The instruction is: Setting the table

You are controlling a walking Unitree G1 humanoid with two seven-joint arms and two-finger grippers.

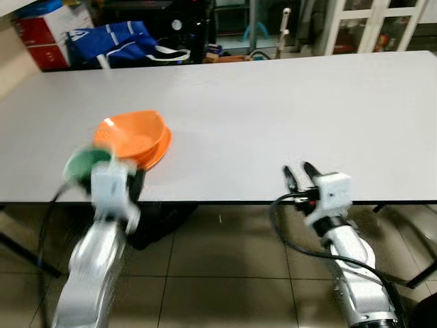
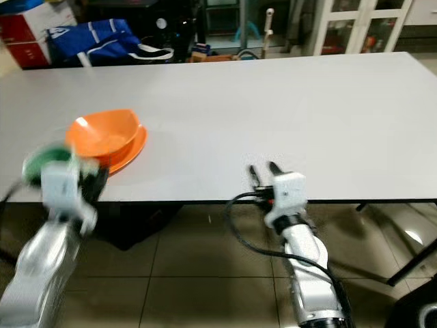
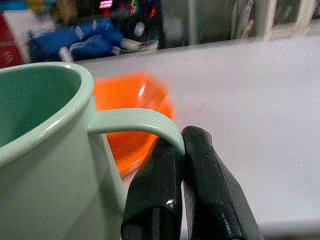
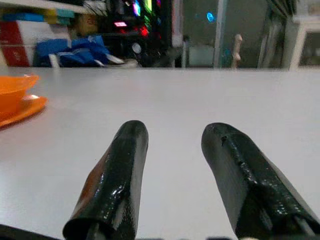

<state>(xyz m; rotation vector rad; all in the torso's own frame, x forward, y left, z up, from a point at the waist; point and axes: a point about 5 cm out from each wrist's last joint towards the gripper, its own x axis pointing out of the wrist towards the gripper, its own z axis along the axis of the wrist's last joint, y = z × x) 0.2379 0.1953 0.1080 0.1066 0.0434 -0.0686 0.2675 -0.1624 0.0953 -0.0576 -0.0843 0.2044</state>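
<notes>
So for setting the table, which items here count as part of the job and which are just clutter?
Job:
- green mug, handle pinched in the left end effector
- orange bowl on an orange plate, near the table's front edge
- right end effector, open and empty over the table

Lying about:
- blue bag beyond the table
- red box beside it

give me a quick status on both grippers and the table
Left gripper shut on pale green enamel mug by its handle, beside orange bowl on orange plate. Right gripper open, empty, at white table edge. Nothing in the way.
</notes>
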